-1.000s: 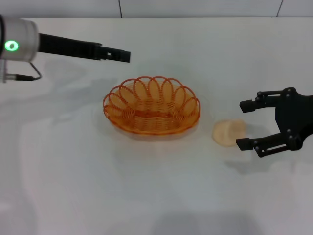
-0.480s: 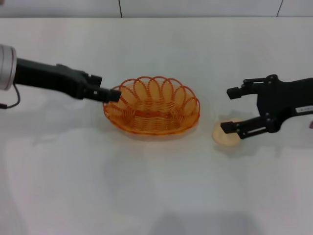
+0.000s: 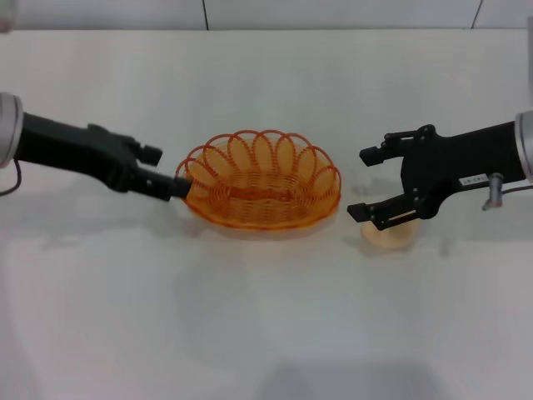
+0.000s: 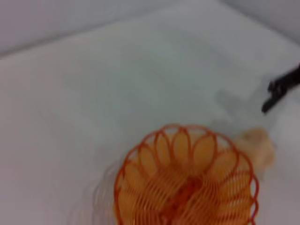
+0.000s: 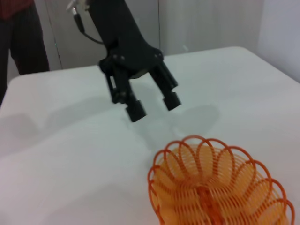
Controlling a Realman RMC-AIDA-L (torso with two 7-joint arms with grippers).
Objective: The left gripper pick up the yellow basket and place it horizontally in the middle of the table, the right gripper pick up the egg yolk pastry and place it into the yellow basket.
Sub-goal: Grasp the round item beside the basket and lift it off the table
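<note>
On the plain white counter [image 3: 266,333] in front of you, the oval orange-yellow wire basket with the loopy rim [image 3: 258,190] sits near the middle, lying flat with its long side going across. So the first job looks about done, or it may need no big move, but that is only my guess from how it lies. The small round pale yellow pastry [image 3: 388,236] is not in the basket yet. It rests on the counter just beside the basket, on your right side. That part is left to do. Your left end effector [image 3: 176,185], the black claw on the black arm, is down low at the left end of the basket, with its tips right at the rim. From the head view you cannot tell if it is touching the wire. In the right wrist view its two fingers [image 5: 137,111] are spread apart with nothing between them, and they hang a little way off from the basket rim. Your right end effector [image 3: 363,184], the black claw with the small white label, is spread wide and holds nothing. It hangs over the pastry, with its lower finger [image 3: 379,211] above the far edge of it. I think it has not closed on the pastry. Next you would likely lower it around the pastry and pinch gently, because a soft pastry could squash or slide away.
</note>
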